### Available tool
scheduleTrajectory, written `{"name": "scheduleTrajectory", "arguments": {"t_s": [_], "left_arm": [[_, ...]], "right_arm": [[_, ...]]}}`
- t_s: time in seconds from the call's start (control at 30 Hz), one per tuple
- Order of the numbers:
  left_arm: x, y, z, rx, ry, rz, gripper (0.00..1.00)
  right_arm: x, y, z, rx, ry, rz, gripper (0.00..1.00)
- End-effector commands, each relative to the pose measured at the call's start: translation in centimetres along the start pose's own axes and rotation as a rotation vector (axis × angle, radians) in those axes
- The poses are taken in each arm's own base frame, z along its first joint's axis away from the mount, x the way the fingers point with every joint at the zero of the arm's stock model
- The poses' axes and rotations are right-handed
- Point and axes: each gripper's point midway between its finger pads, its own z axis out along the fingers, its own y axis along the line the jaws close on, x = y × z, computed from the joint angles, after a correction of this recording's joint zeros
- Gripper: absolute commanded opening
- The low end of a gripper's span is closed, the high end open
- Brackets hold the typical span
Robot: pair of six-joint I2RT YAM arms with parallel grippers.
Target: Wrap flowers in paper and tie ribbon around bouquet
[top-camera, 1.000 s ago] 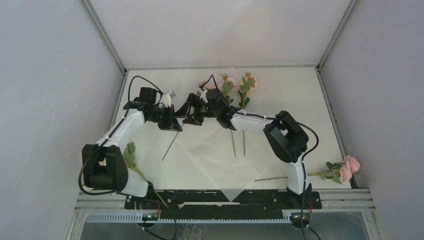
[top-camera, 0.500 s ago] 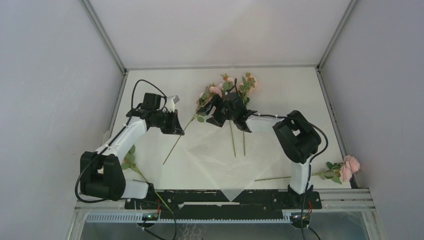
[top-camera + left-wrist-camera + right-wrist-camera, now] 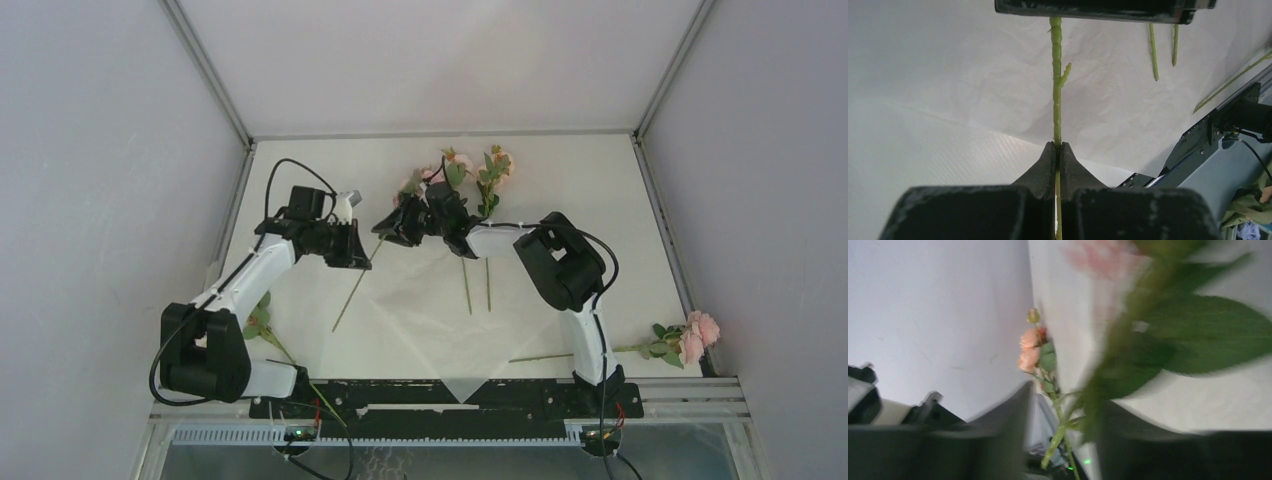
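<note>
- The right gripper (image 3: 388,226) has swung back leftward over the last half second; it has left the two laid sprigs (image 3: 478,180) and come up to the leafy top of the held sprig (image 3: 1057,100); its fingers stand apart with blurred leaves and stem between them, and we cannot tell whether either pad touches.
- The left gripper (image 3: 1057,146) has stayed put, fingers pinched tight on the thin green stem partway down; the stem's lower end hangs over the bare table left of the paper (image 3: 430,320).
- We read this as a two-handed placing, one more sprig steered towards the others; gathering looks unfinished, wrapping and tying not yet begun; we see no ribbon in any view.
- Two more flowers lie off the sheet: the right stray sprig (image 3: 688,340) near the right edge of the table (image 3: 600,190), the left stray sprig (image 3: 262,308) beside the base of the left arm (image 3: 210,350).
- Open room lies on the bare paper between the held stem and the laid stems; the back wall (image 3: 440,60) stands close behind the rose heads; the paper's near corner reaches the front rail (image 3: 400,385).
</note>
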Motion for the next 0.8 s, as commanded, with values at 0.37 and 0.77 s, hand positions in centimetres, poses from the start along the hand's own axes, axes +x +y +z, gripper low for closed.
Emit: {"name": "scheduleTrajectory", "arguments": {"t_s": [0.37, 0.77], "left_arm": [[-5.5, 6.0, -10.0, -0.341, -0.174, 0.037, 0.81], [5.5, 23.7, -15.1, -0.753, -0.149, -0.55, 0.82]], "right_arm": [[-7.1, 4.6, -10.3, 0.084, -0.061, -0.573, 0.0], [-12.8, -8.2, -17.4, 0.947, 0.049, -0.765, 0.02]]}}
